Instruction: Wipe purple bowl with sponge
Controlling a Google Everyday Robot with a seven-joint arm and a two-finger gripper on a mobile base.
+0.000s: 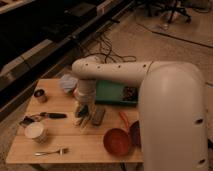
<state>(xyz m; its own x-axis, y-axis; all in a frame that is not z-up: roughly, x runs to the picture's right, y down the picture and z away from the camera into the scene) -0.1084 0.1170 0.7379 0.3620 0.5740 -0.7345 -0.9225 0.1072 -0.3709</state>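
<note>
While pincer (81,116) hangs over table (75,142), purple bowl (134,134) half-hidden

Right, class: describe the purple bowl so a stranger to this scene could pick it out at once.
Start at the wooden table's near right corner, beside the big white arm. Two round bowls sit side by side there, right of the gripper hanging mid-table. The purple bowl is the darker one, partly hidden by the arm, right of the orange bowl.

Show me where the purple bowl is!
The round, dark purple bowl sits at the wooden table's near right corner in the camera view, beside the round orange-red bowl and half hidden by the white arm. The gripper hangs mid-table.
</note>
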